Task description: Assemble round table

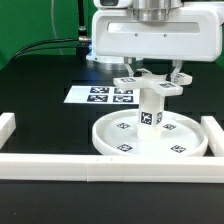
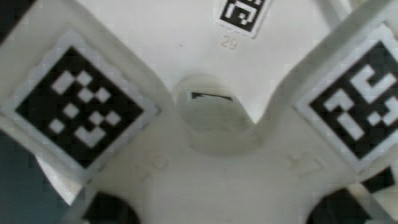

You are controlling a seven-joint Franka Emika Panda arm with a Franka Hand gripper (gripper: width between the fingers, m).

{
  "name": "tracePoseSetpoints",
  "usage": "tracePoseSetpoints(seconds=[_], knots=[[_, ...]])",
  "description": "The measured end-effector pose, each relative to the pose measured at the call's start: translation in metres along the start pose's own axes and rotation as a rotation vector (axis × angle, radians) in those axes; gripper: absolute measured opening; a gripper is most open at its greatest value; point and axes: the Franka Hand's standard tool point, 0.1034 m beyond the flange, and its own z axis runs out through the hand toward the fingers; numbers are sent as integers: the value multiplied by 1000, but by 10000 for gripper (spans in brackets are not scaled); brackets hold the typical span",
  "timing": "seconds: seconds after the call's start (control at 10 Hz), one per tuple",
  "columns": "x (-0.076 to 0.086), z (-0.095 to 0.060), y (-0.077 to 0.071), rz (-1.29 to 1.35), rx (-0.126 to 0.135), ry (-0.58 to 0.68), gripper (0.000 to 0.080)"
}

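On the post (image 1: pixel 150 118) in the disc (image 1: pixel 108 140) sits the cross-shaped piece (image 1: pixel 150 88), held by the gripper (image 1: pixel 152 79)

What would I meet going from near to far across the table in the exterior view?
front border rail → rimmed disc → marker board

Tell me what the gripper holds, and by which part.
The gripper holds the cross on the post, by its central hub.
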Motion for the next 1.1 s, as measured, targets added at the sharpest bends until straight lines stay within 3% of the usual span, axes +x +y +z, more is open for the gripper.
tracePoseSetpoints(seconds=[0.3, 0.8, 1.1], knots=[[1, 0, 1, 388, 35, -20, 448], [4, 1, 1, 840, 68, -45, 448], [4, 1, 1, 980, 70, -54, 448]])
